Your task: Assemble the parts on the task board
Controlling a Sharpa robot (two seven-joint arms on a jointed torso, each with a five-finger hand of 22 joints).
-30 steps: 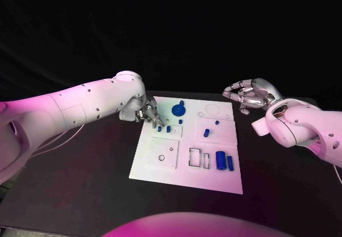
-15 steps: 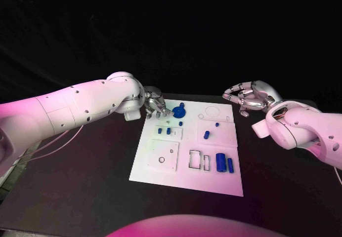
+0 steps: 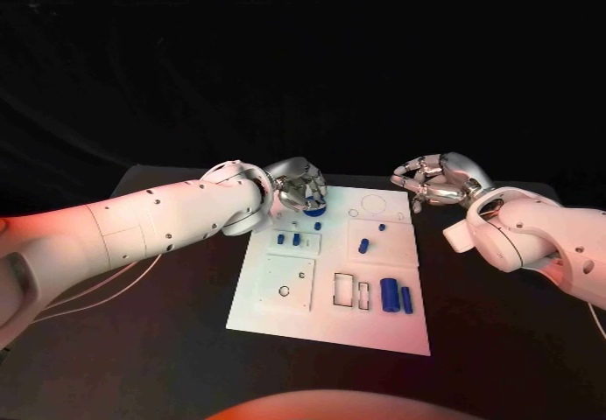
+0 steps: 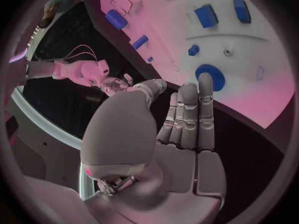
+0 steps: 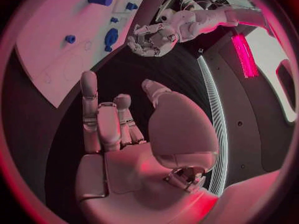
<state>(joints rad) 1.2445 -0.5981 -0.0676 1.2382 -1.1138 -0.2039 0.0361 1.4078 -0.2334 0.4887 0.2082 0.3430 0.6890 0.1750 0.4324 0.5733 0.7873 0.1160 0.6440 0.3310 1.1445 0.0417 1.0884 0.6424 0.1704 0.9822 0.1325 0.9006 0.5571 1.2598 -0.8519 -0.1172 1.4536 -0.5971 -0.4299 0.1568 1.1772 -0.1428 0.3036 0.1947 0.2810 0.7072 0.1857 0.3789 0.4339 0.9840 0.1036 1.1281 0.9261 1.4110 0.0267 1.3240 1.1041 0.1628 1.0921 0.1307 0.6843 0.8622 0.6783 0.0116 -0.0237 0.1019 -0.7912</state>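
The left hand (image 3: 298, 185) hovers over the task board's (image 3: 331, 318) far corner, above the blue round part (image 3: 312, 204), fingers loosely curled and holding nothing, seemingly poised to reach for it. The right hand (image 3: 436, 178) waits off the board, fingers curled, empty.

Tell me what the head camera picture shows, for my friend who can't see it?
A white task board with small blue parts lies on a black table. The left hand hovers over the board's far edge, holding nothing; the right hand, fingers curled, hangs beyond its far right corner.
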